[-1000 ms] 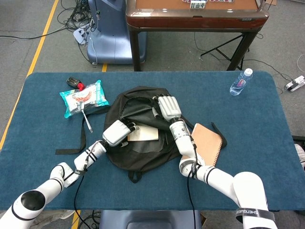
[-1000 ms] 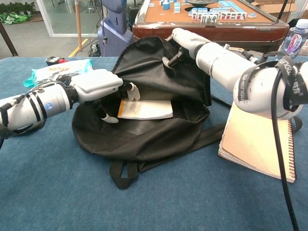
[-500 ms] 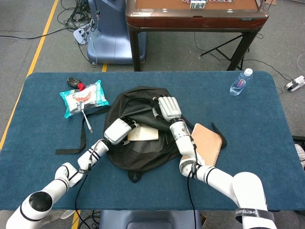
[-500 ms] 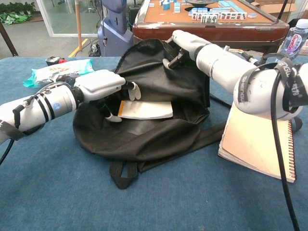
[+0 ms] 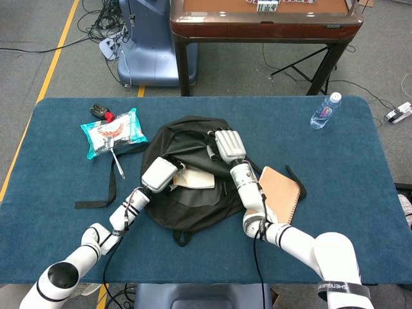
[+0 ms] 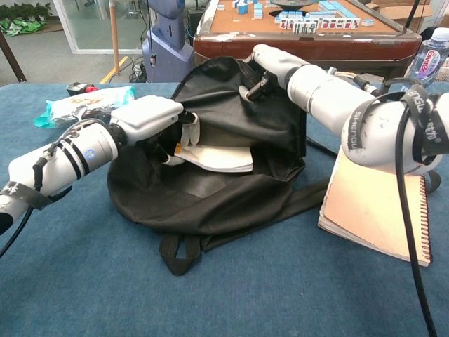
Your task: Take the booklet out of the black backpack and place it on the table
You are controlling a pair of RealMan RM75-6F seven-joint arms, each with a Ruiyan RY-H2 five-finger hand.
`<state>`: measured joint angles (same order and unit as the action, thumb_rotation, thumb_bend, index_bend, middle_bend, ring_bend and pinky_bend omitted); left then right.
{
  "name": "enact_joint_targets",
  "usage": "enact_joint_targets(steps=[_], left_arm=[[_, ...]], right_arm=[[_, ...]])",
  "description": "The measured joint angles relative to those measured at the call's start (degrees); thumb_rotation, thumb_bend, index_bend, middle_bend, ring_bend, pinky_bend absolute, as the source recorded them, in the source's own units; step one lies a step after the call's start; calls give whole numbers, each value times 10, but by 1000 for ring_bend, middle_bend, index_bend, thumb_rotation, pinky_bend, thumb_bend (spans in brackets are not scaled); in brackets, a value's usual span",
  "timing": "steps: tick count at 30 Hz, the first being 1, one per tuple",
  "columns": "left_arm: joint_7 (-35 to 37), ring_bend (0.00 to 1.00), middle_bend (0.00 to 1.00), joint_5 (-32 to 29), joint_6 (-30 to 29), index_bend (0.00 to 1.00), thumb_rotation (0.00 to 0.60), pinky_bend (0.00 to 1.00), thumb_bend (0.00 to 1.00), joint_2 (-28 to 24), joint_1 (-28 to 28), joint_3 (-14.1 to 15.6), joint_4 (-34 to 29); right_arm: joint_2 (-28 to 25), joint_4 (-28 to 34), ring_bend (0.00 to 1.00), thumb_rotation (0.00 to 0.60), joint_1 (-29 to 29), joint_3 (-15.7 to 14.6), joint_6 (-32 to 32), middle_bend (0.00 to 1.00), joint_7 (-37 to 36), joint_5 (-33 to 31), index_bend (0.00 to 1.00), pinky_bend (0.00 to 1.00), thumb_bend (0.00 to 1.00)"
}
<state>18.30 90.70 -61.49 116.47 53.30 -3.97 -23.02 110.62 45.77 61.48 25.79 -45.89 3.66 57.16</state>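
The black backpack [image 5: 193, 209] [image 6: 210, 200] lies mid-table with its mouth held open. Inside the opening lies the white booklet [image 5: 198, 179] [image 6: 217, 159] with an orange strip at its left edge. My left hand [image 5: 158, 173] [image 6: 149, 116] reaches into the mouth from the left and pinches the booklet's left edge, thumb under and fingers [image 6: 189, 129] over; that edge is slightly raised. My right hand [image 5: 230, 145] [image 6: 269, 63] grips the backpack's upper flap and holds it up. Most of the booklet's far side is in plain view.
A tan spiral notebook [image 5: 280, 190] [image 6: 375, 210] lies right of the backpack, partly under my right arm. A water bottle [image 5: 325, 111] [image 6: 429, 52] stands at the far right. A pack of wipes [image 5: 113, 132] [image 6: 81, 102] and a small black and red object [image 5: 100, 112] lie far left.
My left hand has pushed further into the backpack's mouth and closed on the booklet's left edge, which has lifted a little. My right hand keeps holding the flap in place.
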Motion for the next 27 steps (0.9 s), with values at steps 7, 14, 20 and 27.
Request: enact_joint_targets(steps=[7,14,20,27], left_arm=[[6,534,586,-8,-24,710,600,442,486,14,-4,-5,13],[15,542,604,-13,-52,723,600,442,513,13,-14,-8,7],[25,542,608,-20,-83,728,600,442,515,0,-26,-15,-14],[36,543,608,-23,-142,728,600,442,515,-38,-45,-25,-74]], right_arm=[[0,-6,268,600,2,6,4,394,-1,-8,620,242,452],[-2,-6,268,600,0,6,6,394,-6,-9,620,242,451],[-8,-2,268,600,-5,5,6,394,-13,-7,619,242,451],[-14,4,268,600,-11,5,9,394,-26,-5,619,242,452]])
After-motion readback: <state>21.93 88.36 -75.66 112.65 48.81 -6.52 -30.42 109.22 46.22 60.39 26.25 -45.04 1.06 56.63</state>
